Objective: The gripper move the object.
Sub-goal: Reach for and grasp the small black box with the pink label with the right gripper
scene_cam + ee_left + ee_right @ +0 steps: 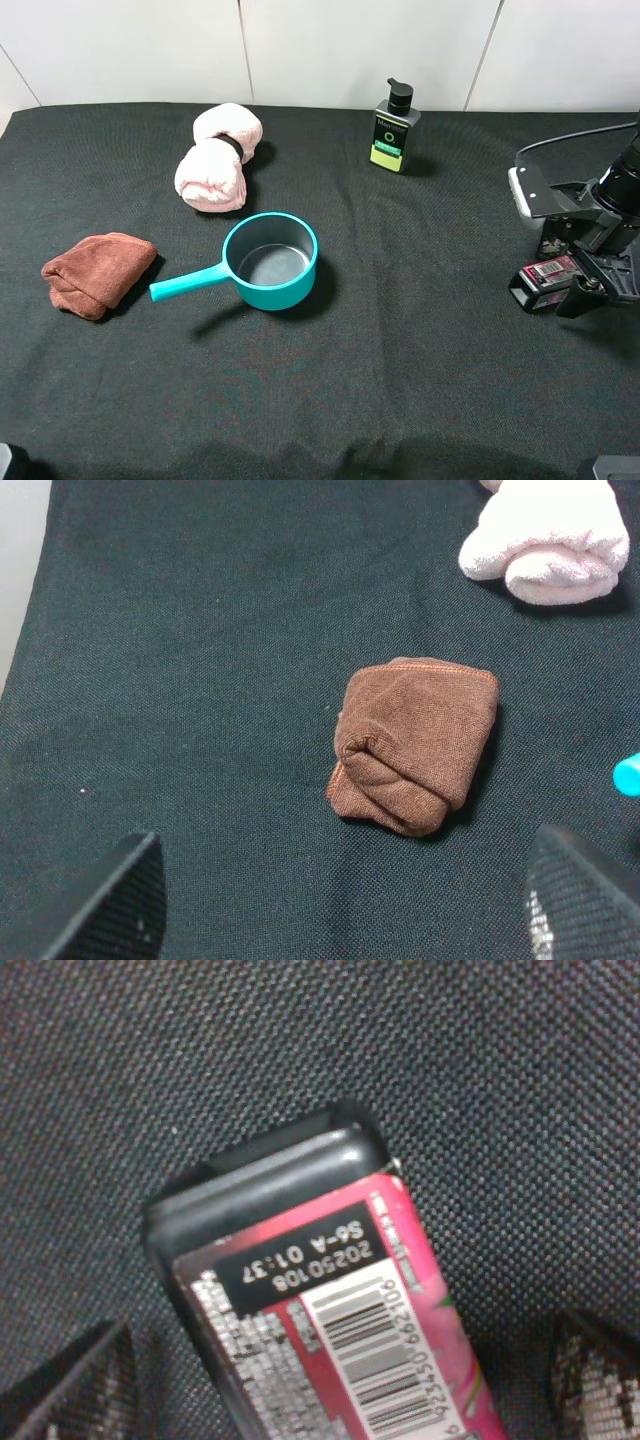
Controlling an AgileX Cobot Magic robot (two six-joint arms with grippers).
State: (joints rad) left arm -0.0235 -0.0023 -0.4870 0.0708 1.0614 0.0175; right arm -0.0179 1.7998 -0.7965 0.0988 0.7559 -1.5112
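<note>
The small black box (545, 275) lies flat on the desk (400, 380) at its far right, between the wide-open jaws of the right tool (572, 272); it seems light, stiff and rather smooth, so I would hold its two long sides.

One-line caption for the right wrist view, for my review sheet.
Open right gripper straddles the pink-labelled black box lying on the dark cloth.
</note>
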